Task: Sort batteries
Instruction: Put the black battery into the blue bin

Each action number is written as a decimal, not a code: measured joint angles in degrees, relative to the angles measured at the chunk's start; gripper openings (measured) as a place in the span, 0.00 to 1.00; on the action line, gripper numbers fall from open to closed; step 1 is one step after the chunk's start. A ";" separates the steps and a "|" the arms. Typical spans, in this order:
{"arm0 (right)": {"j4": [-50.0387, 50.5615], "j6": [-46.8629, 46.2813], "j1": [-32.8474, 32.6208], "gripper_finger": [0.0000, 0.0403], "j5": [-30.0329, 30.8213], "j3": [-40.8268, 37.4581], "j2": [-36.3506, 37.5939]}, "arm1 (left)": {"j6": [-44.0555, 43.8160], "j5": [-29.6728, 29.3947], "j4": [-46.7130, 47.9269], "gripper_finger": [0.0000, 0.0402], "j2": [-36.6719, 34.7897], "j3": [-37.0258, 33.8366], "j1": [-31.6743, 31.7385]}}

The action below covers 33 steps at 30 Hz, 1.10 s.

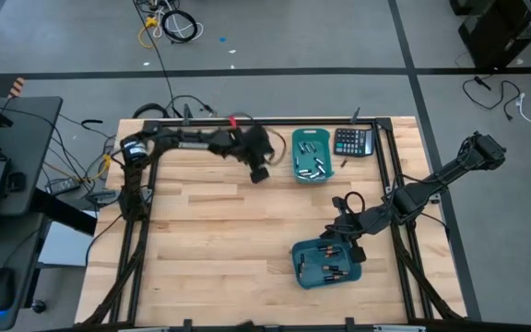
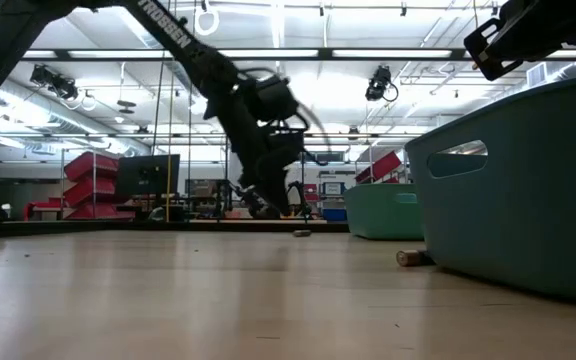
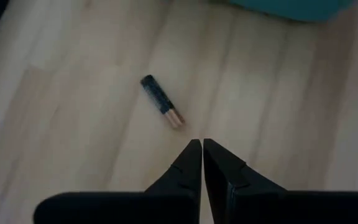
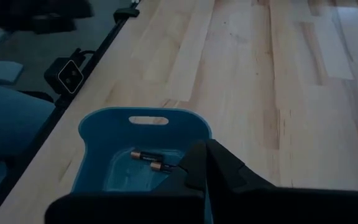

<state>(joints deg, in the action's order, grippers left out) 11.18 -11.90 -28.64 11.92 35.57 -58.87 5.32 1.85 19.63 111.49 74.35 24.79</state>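
A black battery with a copper end [image 3: 162, 101] lies flat on the wooden table, just ahead of my left gripper [image 3: 202, 144]. That gripper hovers shut and empty beside the far teal bin [image 1: 311, 157], which holds silvery batteries [image 1: 308, 168]. My right gripper [image 4: 194, 163] hangs shut over the near teal bin [image 1: 327, 261]. Dark batteries lie in that bin, among them a black and copper one [image 4: 149, 158].
A black calculator [image 1: 353, 141] lies to the right of the far bin. In the low view, one loose cell [image 2: 302, 233] lies on the table under the left arm, and another [image 2: 413, 257] lies against the near bin's wall [image 2: 528, 180]. The table's left half is bare wood [image 1: 201, 240].
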 joint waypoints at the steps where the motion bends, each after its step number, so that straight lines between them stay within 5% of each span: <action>1: 0.00 0.05 0.00 0.00 0.00 0.00 0.00 | -1.62 -2.75 -0.88 0.05 0.14 -0.01 -1.91; 8: -0.03 0.07 -0.04 0.00 0.00 0.00 0.00 | -8.97 -20.09 -19.42 0.05 3.47 0.07 -11.36; 12: 0.07 -0.79 -0.76 0.00 -0.02 0.00 0.00 | -16.99 -26.16 -19.85 0.05 5.32 -0.04 -11.85; 22: 0.01 -1.29 -2.47 0.00 0.05 0.00 -0.03 | -22.53 -13.45 -20.75 0.07 5.92 0.00 -10.38; 33: 0.02 -0.97 -2.49 0.01 0.35 0.00 -0.07 | -21.87 -8.61 -22.04 0.26 8.12 -0.01 -12.56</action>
<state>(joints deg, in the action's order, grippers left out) 11.20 -12.87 -31.14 12.27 35.57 -58.94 -16.56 -6.76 -2.41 119.61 74.33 12.23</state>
